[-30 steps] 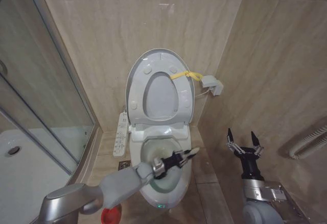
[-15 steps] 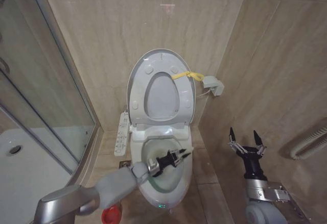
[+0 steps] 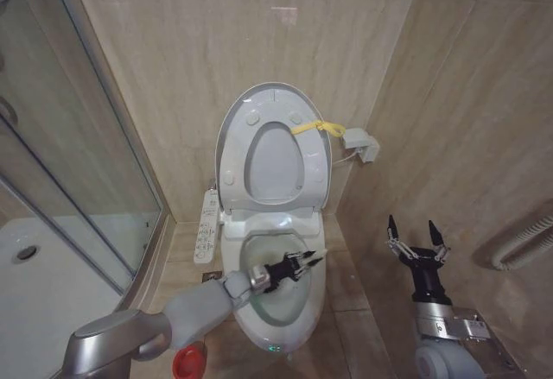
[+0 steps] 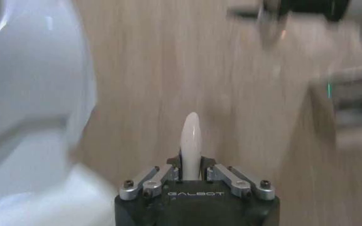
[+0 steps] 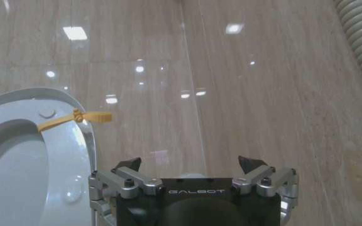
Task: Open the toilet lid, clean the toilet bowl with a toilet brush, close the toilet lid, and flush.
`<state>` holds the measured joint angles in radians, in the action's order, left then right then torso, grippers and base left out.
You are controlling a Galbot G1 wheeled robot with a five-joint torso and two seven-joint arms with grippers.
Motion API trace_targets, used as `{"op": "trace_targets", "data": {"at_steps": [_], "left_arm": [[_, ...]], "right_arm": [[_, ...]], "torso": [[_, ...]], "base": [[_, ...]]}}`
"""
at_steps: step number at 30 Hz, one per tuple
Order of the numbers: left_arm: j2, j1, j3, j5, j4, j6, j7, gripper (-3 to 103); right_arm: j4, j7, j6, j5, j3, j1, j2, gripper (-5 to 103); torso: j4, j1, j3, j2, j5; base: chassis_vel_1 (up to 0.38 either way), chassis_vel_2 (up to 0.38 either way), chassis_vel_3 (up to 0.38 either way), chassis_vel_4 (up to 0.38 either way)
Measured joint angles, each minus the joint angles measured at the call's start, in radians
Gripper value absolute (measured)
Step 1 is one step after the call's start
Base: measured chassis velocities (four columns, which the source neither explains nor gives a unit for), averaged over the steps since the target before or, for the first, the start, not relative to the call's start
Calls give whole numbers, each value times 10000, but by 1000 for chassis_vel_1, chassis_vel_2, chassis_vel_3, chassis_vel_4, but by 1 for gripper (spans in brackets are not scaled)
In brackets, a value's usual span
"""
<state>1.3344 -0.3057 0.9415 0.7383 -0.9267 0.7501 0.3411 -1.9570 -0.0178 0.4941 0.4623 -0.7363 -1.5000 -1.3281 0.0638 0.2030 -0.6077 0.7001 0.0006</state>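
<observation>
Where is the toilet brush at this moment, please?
In the head view, the toilet brush is clamped in the left gripper over the open toilet bowl, in front of the raised toilet lid.

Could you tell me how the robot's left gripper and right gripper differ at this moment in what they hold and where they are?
The left gripper is shut on the toilet brush, gripping its cream-white handle; the right gripper is open and holds nothing. The left gripper reaches over the toilet bowl; the right gripper stands off to the bowl's right, beside the tiled wall. The left points across the bowl; the right points up. Both are black-fingered, metal-linked Galbot grippers.
</observation>
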Motion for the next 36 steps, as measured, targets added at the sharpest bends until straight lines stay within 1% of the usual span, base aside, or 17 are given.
{"op": "trace_targets", "data": {"at_steps": [1, 3, 5, 7, 12, 14, 15, 17, 22, 24, 25, 28, 29, 31, 33, 34, 36], "left_arm": [[187, 71, -55, 35, -198, -9, -23, 19], [258, 88, -71, 38, -210, -4, -14, 19], [162, -35, -42, -118, 199, 32, 124, 19], [-54, -239, -21, -353, 604, 110, 205, 19], [-173, -199, -219, -397, 832, 178, 181, 19], [-57, -33, -368, -181, 226, 58, -13, 19], [55, 55, -432, -125, 106, 53, -28, 19], [86, 72, -434, -115, 214, 59, 21, 19], [-160, -214, -342, -229, 760, 88, 5, 19], [-169, -198, -385, -157, 660, 62, -67, 19], [-172, -120, -410, 0, 380, -30, -201, 19], [-184, 408, -213, 652, -865, -515, -804, 19], [-184, 408, -213, 652, -865, -515, -804, 19], [-373, 708, 262, 999, -1313, -1015, -1103, 19], [-619, 780, 625, 723, -1189, -1487, -999, 19], [-619, 780, 625, 723, -1189, -1487, -999, 19], [-781, 886, 726, 270, -1089, -2063, -572, 19]], "right_arm": [[58, 1, -17, -5, 27, 81, -14, 100], [106, 1, -33, -6, 57, 135, -21, 100], [148, 1, -41, -6, 99, 142, -28, 100], [8, -9, 9, -5, 37, -69, -29, 100], [-74, -26, 46, 57, -31, -133, 7, 100], [-29, -27, 37, 65, -27, -46, -19, 100], [70, -24, 19, 61, 18, 72, -40, 100], [151, -24, -1, 57, 74, 157, -46, 100], [-93, -27, 27, 71, -52, -142, -20, 100], [-122, -30, 29, 85, -81, -145, -3, 100], [-122, -30, 26, 99, -99, -137, 14, 100], [56, -29, -12, 96, -70, 74, 18, 100], [56, -29, -12, 96, -70, 74, 18, 100], [228, -25, -69, 95, -12, 239, 15, 100], [272, -23, -75, 95, -17, 266, 24, 100], [272, -23, -75, 95, -17, 266, 24, 100], [231, -21, -71, 111, -79, 200, 50, 100]], "torso": [[15, -2, 3, 2, -7], [21, -2, 3, 2, -9], [13, 0, 2, 0, 3], [0, 0, 0, 0, -1], [-6, -3, 3, 2, -2], [0, -1, 0, 1, -1], [14, -2, 3, 2, -5], [19, -2, 3, 2, -4], [-6, 0, 0, 0, -5], [-5, -1, 1, 1, -3], [-8, -2, 1, 0, 0], [15, -3, 4, 2, -4], [15, -3, 4, 2, -4], [15, -1, 2, 2, -2], [0, -1, 1, 1, 0], [0, -1, 1, 1, 0], [-10, 0, 0, 0, 0]], "base": [[0, 0, 0, 0], [0, 0, 0, 0], [-34, -53, -26, -10], [0, 0, 0, 0], [0, 0, 0, 0], [0, 0, 0, 0], [0, 0, 0, 0], [0, 0, 0, 0], [0, 0, 0, 0], [55, 16, 8, 3], [55, 15, -9, 3], [0, 0, 0, 0], [0, 0, 0, 0], [0, 0, 0, 0], [0, 0, 0, 0], [0, 0, 0, 0], [0, 0, 0, 0]]}}
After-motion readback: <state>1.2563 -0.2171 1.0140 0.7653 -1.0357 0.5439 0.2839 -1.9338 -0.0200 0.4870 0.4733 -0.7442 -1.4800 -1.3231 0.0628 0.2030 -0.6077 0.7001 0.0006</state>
